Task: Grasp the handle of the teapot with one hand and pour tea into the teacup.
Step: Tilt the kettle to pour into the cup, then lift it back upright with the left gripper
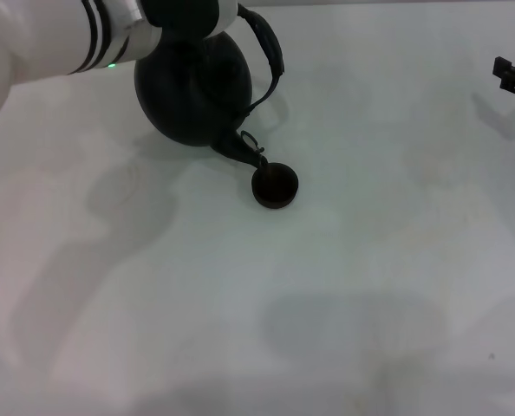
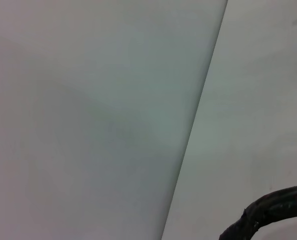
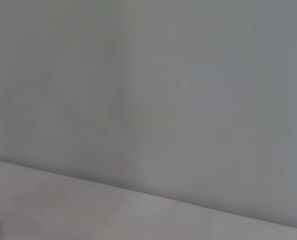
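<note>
The round matte black teapot point(image 1: 192, 87) is tipped forward at the back left of the table, held up by my left arm. Its short spout point(image 1: 242, 147) points down right over the rim of the small dark teacup point(image 1: 275, 187), which stands on the table. The arched handle point(image 1: 270, 48) loops out to the right of the pot's body. My left gripper point(image 1: 188, 12) is at the picture's top edge, shut on the handle, mostly hidden. A dark wrapped piece of the handle point(image 2: 273, 210) shows in the left wrist view. My right gripper point(image 1: 513, 78) is parked at the far right.
The pale table top point(image 1: 327, 303) stretches in front of and to the right of the cup. The table's far edge point(image 2: 198, 120) meets a plain wall in both wrist views.
</note>
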Robot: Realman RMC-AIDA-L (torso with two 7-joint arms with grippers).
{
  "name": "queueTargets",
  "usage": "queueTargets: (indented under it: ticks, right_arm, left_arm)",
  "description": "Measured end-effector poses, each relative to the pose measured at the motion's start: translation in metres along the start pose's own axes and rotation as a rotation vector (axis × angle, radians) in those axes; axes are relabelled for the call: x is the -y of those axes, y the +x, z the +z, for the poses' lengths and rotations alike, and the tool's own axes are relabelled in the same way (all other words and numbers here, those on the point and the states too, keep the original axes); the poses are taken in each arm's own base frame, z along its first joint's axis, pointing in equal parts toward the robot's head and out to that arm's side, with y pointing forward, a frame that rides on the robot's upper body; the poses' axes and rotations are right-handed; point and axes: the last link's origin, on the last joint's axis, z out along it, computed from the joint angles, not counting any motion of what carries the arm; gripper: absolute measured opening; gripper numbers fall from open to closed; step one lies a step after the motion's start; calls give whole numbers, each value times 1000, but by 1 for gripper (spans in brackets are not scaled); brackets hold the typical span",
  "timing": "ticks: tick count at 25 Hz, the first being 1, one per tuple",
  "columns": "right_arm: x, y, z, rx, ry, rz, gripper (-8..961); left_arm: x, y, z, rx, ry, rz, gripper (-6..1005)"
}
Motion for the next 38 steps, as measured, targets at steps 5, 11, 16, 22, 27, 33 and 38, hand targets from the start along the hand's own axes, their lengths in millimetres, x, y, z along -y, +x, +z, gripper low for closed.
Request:
queueTargets:
  ticks: [5,11,16,22,27,33,38]
  right_arm:
    - [-1,0,1,-4,-4,4,876]
    - [1,1,1,-8,3,5,876]
    - [1,1,1,-8,4,5,876]
    - [3,3,1,-17,17,8,876]
    - [5,5,0,-26,28,10,876]
    - [8,7,1,-41,56,11,876]
    - [11,8,1,-48,75,13,876]
  left_arm:
    - [0,0,0,1,1,3,100]
    - [0,-1,1,5,-2,3,100]
    - [0,0,1,3,0,1,101]
    - [3,-2,0,0,15,-51,101]
    - [3,-3,-2,-4,21,-100,101]
    - [-1,-8,-6,-4,21,-193,101]
    - [-5,-19,-15,8,31,-303,101]
